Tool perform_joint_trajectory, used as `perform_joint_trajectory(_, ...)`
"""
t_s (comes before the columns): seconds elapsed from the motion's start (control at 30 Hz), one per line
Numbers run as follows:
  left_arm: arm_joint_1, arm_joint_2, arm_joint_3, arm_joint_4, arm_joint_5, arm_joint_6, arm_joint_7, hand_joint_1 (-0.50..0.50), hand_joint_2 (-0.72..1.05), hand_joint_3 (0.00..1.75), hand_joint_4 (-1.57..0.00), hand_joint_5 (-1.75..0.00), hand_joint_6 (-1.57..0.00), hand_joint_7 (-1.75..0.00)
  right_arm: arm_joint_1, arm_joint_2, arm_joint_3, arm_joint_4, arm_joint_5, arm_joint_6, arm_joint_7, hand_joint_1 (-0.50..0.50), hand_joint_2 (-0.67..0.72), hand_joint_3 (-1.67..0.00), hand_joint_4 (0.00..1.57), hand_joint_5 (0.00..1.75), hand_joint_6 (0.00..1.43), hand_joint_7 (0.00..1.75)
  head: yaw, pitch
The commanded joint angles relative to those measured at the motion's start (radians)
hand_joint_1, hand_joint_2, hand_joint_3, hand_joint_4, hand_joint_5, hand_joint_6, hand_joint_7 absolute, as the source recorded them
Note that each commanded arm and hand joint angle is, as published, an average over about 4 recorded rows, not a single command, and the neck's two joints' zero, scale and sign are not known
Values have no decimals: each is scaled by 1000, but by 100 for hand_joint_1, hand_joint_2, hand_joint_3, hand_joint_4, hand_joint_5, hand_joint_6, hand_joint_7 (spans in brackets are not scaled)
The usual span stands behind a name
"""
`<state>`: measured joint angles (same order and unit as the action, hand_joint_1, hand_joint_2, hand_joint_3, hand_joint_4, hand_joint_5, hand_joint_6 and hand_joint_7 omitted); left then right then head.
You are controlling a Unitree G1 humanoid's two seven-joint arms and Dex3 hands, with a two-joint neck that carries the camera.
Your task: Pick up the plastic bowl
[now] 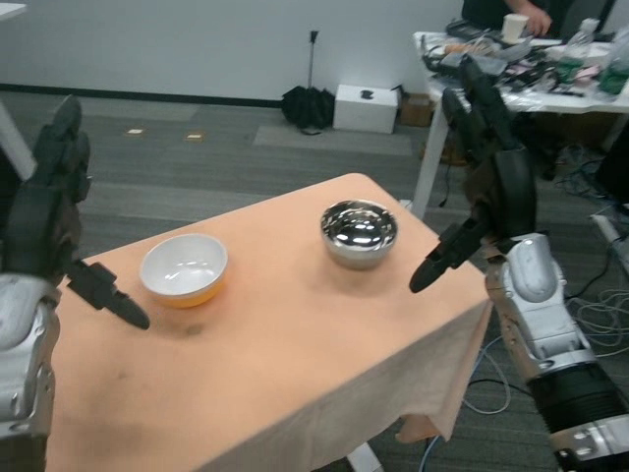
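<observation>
Peach-clothed table (295,374), left hand (54,216) and right hand (486,172) raised, spread

A shiny round steel bowl (359,233) stands upright toward the far right corner of a table draped in a peach-orange cloth (295,354). On the grey floor beyond, a black umbrella stands just beside a white box (366,107) against the wall. At the upper right a cluttered white table (491,79) holds a white cup (514,27), with a person's hand (537,20) next to the cup.

Grey floor (197,167), white wall (197,44) — cluttered white table (491,93) at right.
</observation>
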<state>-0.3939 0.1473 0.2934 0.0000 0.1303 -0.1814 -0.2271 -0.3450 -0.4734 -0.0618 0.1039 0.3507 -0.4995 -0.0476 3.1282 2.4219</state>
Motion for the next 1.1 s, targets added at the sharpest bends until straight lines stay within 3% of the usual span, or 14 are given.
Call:
perform_joint_trajectory(0.03, -39, 48, 13, -109, 183, 161, -128, -48, -70, 9, 0, 0, 0, 0, -16, -1, 18, 16, 15, 2, -3, -33, 72, 0, 0, 0, 0, 0, 90, -19)
perform_joint_trajectory(0.13, -95, 160, -53, -205, 367, 318, -224, -48, -66, 9, 0, 0, 0, 0, -22, -3, 47, 41, 29, -11, -3, -33, 72, 0, 0, 0, 0, 0, 169, -27)
perform_joint_trajectory(0.23, -141, 234, -116, -233, 466, 385, -275, -48, -70, 9, 0, 0, 0, 0, -23, -4, 66, 60, 38, -24, -3, -34, 72, 0, 0, 0, 0, 0, 207, -27)
perform_joint_trajectory(0.37, -202, 331, -220, -235, 548, 421, -302, -48, -72, 9, 0, 0, 0, 0, -24, -4, 92, 82, 57, -32, -3, -34, 72, 0, 0, 0, 0, 0, 244, -24)
perform_joint_trajectory(0.5, -274, 398, -355, -188, 568, 424, -304, -48, -72, 9, 0, 0, 0, 0, -25, -7, 119, 101, 73, -35, -3, -36, 72, 0, 0, 0, 0, 0, 253, -13)
perform_joint_trajectory(0.67, -365, 420, -518, -71, 564, 419, -304, -48, -72, 9, 0, 0, 0, 0, -30, -11, 148, 120, 86, -44, -5, -38, 72, 0, 0, 0, 0, 0, 261, -2)
perform_joint_trajectory(0.87, -504, 422, -776, 137, 552, 408, -304, -48, -72, 9, 0, 0, 0, 0, -40, -17, 186, 142, 112, -53, -8, -38, 72, 0, 0, 0, 0, 0, 264, 6)
perform_joint_trajectory(1.1, -619, 396, -998, 308, 538, 407, -303, -48, -72, 9, 0, 0, 0, 0, -45, -24, 215, 155, 137, -60, -8, -38, 72, 0, 0, 0, 0, 0, 255, 15)
